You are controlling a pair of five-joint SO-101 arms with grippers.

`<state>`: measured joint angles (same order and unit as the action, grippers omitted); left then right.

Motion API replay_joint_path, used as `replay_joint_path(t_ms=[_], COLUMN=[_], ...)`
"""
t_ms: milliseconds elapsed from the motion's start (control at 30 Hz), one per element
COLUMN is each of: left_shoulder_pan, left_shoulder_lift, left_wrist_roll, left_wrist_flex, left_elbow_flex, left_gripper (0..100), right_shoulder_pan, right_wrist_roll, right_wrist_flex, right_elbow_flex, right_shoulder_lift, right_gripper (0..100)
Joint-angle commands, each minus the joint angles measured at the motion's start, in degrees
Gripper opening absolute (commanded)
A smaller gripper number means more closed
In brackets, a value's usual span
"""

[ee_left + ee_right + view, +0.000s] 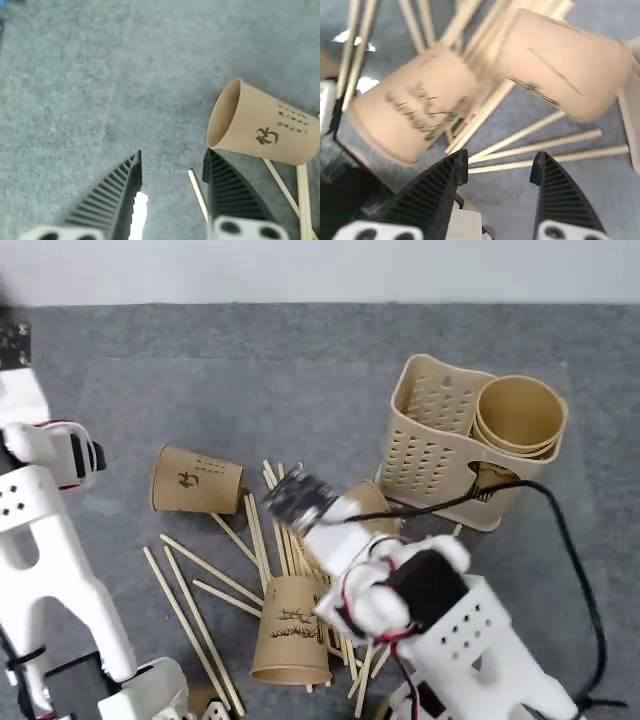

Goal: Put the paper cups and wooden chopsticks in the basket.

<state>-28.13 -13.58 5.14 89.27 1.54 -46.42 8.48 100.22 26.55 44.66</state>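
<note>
Some cups (520,415) are stacked in the basket (430,452); loose cups (195,480) and chopsticks (545,147) are left ahead of the left gripper (172,167) and right gripper (500,165), both open, empty.

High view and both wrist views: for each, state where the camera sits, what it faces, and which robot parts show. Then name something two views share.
High view: fixed above the table, looking down on the basket, chopsticks and both arms.
Left wrist view: on the left wrist, facing the mat past its open left gripper.
Right wrist view: on the right wrist, facing two tipped cups past its open right gripper.
Shared: high and left wrist views both show the printed cup lying on its side.
</note>
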Motion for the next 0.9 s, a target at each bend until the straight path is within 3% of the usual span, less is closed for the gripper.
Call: replay_joint_path(t_ms=[0,200,533,700,867], left_shoulder_pan=[-0.35,-2.9,-10.9,-11.34,-11.34], left_shoulder_lift=[-2.37,-2.2,-2.2,-2.2,-2.2], left_wrist_roll=[0.62,0.62,0.62,0.62,0.62], left_wrist_flex=[-4.04,-8.88,-18.73,-20.13,-20.13], left_elbow_flex=[1.63,4.53,11.91,14.2,14.9], left_gripper=[20,20,20,20,20], right_shoulder_pan=[-6.9,-18.42,-38.29,-39.52,-35.38], right_wrist_roll=[0.62,-0.26,-10.64,-10.55,-8.44], right_wrist_flex=[1.98,2.42,2.51,1.27,-3.03], right_elbow_flex=[-0.62,-0.62,-0.26,4.04,8.79], right_shoulder_lift=[0.92,0.92,0.48,0.31,0.31], right_gripper=[21.6,21.6,21.6,21.8,21.8])
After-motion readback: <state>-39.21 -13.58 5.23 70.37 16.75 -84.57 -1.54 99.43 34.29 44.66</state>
